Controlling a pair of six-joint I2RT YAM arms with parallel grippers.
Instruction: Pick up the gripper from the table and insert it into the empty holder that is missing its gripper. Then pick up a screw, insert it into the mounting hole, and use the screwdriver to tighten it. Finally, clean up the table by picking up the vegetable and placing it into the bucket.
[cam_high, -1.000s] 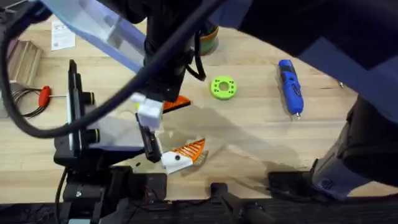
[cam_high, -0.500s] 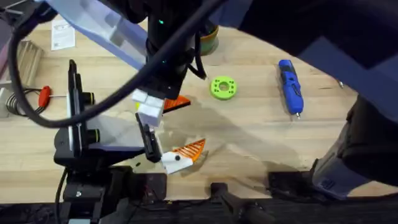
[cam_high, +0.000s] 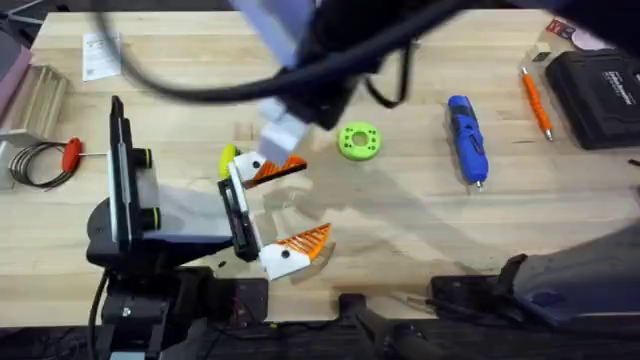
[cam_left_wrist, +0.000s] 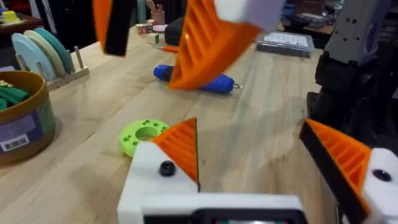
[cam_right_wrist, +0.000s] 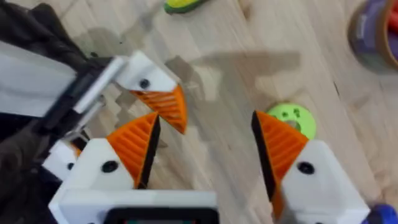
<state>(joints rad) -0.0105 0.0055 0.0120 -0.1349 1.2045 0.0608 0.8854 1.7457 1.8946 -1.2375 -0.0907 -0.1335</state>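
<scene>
Half-hidden vegetable (cam_high: 227, 158) behind left gripper (cam_high: 272, 206)

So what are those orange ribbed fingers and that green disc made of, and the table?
The orange ribbed fingers look like matte moulded or printed plastic, with even colour and crisp ridges. The green disc also seems plastic, uniformly bright with neat holes. The table looks like pale wood, its planks showing grain.

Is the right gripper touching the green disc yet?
Apart. The right wrist view shows the right gripper open above the table, with the green disc lying on the wood beyond its fingers.
</scene>
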